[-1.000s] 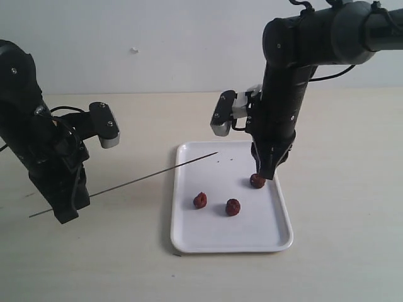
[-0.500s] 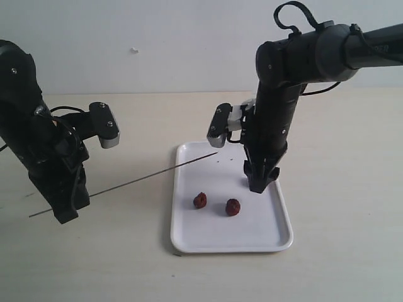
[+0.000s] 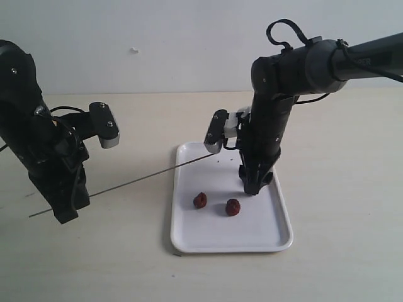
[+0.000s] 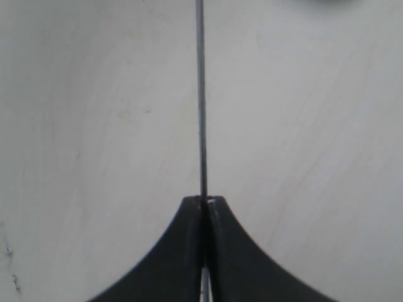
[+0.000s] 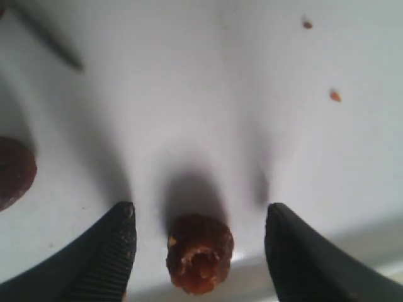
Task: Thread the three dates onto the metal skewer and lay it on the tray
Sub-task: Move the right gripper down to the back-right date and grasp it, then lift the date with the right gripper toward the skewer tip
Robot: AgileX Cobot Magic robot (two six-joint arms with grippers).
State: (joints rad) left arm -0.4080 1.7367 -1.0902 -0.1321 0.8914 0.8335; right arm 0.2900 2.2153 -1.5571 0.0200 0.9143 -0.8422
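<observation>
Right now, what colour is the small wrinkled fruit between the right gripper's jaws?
Dark red-brown; the small wrinkled date shows best in the right wrist view.

Bright, even light is filling every view; up close, the date (image 5: 199, 253) is casting a soft, blurry shadow on the tray (image 5: 189, 94)

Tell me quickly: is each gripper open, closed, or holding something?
Left gripper: closed, holding the skewer.
Right gripper: open, one finger on each side of a date, not gripping it.
</observation>
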